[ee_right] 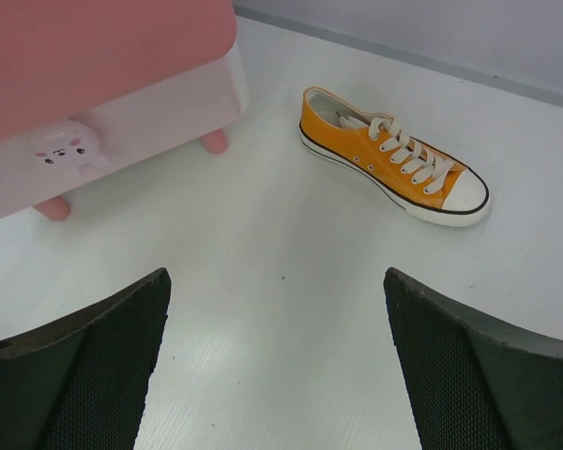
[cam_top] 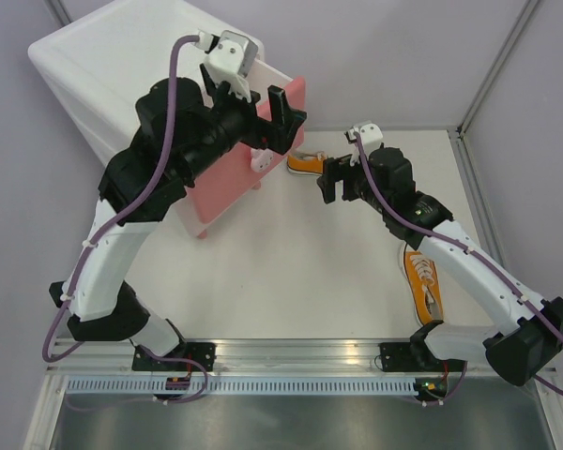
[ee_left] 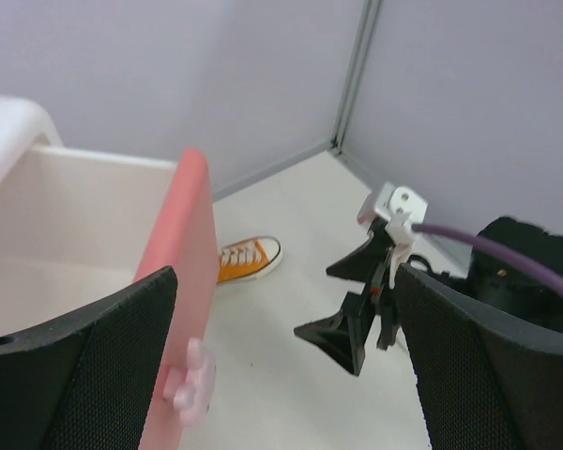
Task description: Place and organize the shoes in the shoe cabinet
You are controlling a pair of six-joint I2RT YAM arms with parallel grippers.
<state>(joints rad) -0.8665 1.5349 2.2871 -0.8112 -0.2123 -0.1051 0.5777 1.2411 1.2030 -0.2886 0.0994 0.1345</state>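
One shoe cabinet (cam_top: 80, 66) far left, top drawer (cam_top: 239, 173) pulled out, two orange sneakers on the tabletop (cam_top: 291, 272), one sneaker (cam_top: 307, 162) by its feet, other sneaker (cam_top: 422, 283) under the right arm, left pincer (cam_top: 260, 101) and right pincer (cam_top: 336, 187) gaping, empty

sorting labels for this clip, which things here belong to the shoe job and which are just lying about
Part of the job:
- shoe cabinet, upper drawer pulled out
- orange shoe by the cabinet
- second orange shoe, partly under the right arm

Not part of it (rig fixtures, not loose):
- purple cable
- metal rail at the near edge
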